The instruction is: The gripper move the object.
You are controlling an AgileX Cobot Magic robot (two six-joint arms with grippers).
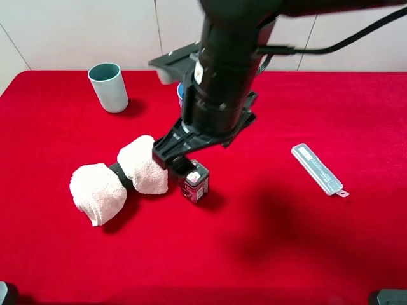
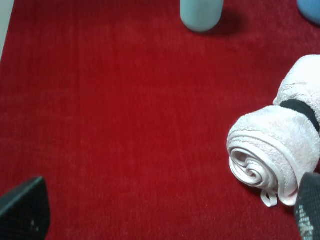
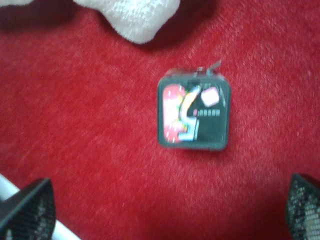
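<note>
Right gripper (image 3: 165,212) is spread wide and holding nothing. The tin (image 3: 194,110) sits well below its fingertips, untouched. The wrist cam shows the lid label, but overhead the arm half covers it. The tin's about mid-desk (image 1: 267,254), just beside the towel roll (image 1: 121,178), with open cloth toward the front and right edges.

Exterior high view: losing the top of the tin (image 1: 194,185) beneath the right gripper (image 1: 183,166); losing most of a blue thing (image 1: 180,94) beyond it, behind the arm. Right wrist view: smearing all over, leaving the tin's label print unreadable. Wrist views: clipping the left gripper (image 2: 167,212) and the right to finger stubs at frame edges.
</note>
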